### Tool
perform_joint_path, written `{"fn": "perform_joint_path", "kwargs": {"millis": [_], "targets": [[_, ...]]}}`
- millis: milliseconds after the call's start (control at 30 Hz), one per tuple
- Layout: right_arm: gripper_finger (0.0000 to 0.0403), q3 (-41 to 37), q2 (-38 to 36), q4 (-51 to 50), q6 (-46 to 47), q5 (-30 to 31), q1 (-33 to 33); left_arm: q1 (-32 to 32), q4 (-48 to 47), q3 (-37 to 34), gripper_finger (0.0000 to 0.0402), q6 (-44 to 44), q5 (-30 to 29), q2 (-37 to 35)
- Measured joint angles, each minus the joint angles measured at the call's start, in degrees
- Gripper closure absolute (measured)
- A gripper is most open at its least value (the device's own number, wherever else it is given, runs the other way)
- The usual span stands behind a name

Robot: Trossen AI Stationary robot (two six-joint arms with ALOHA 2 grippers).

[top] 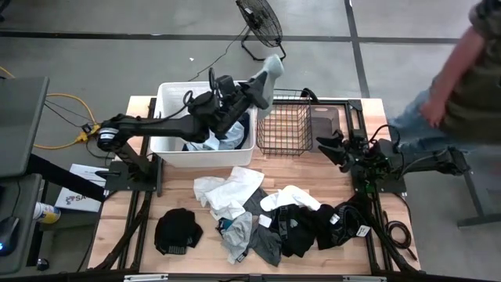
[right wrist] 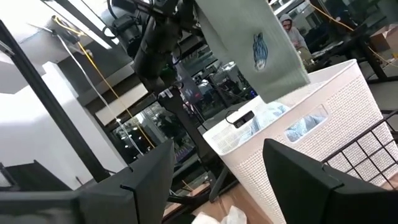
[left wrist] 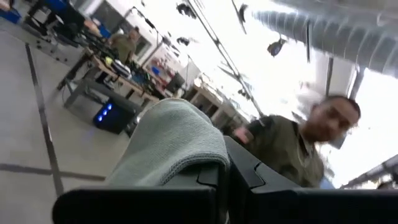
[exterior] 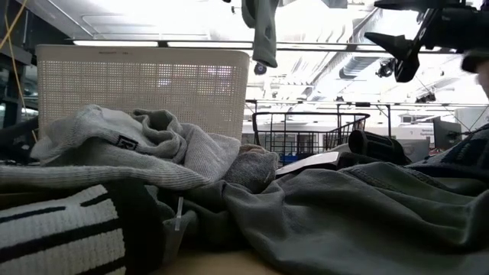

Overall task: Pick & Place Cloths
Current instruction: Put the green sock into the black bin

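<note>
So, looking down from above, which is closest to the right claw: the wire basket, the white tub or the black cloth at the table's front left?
From the right claw:
1. Wire basket, just beside it.
2. White tub, beyond the basket.
3. Black cloth, far front-left corner.
</note>
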Motion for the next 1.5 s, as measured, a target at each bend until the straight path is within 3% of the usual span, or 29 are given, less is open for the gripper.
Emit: {"fn": "perform_joint_path", "kwargs": {"millis": [500, 1100, 1300, 1500], "targets": [[0.0165, 0.03, 2.88, 2.88, -3.48, 1.67, -0.02, -0.02, -0.33, 8.22, 0.0401, 5.59, -1.00, 4.29], [0.0165, 0.09, 3.06, 2.95, -4.34, 2.07, -0.01, -0.02, -0.91, 8.59, 0.0401, 5.32, 0.78, 4.46], [0.0165, 5.63, 3.33, 1.49, -12.19, 1.17, -0.02, 1.42, -4.94, 8.59, 0.0401, 0.43, 9.18, 4.46], [0.0165, 17.17, 6.13, -10.66, -22.99, 1.04, 0.00, 5.66, -12.45, 8.57, 0.0401, -10.61, 27.05, 4.46]]}}
